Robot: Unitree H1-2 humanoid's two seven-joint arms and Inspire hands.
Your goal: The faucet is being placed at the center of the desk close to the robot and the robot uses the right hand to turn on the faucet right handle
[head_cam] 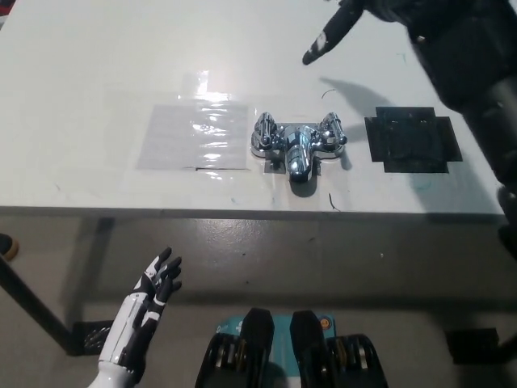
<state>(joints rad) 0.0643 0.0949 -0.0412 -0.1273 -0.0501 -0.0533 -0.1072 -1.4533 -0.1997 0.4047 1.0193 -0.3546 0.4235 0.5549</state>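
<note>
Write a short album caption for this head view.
Black right hand hovers open over the desk beyond the chrome faucet, right handle untouched; white left hand rests open below the desk edge.

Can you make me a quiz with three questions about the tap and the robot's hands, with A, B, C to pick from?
1. Where does the black square patch lie, seen from the chrome faucet?
A. on the robot's left of it
B. on the robot's right of it
C. under it

2. How many handles has the faucet?
A. one
B. two
C. three

3. What is the black right hand doing?
A. gripping a handle
B. lying on the patch
C. held clear of the faucet, over the far part of the desk

Answers:
1 B: the patch lies at the picture's right of the faucet.
2 B: one knob sits at each end.
3 C: bare desk shows between hand and faucet.
The white left hand rests open below the desk edge.
</note>
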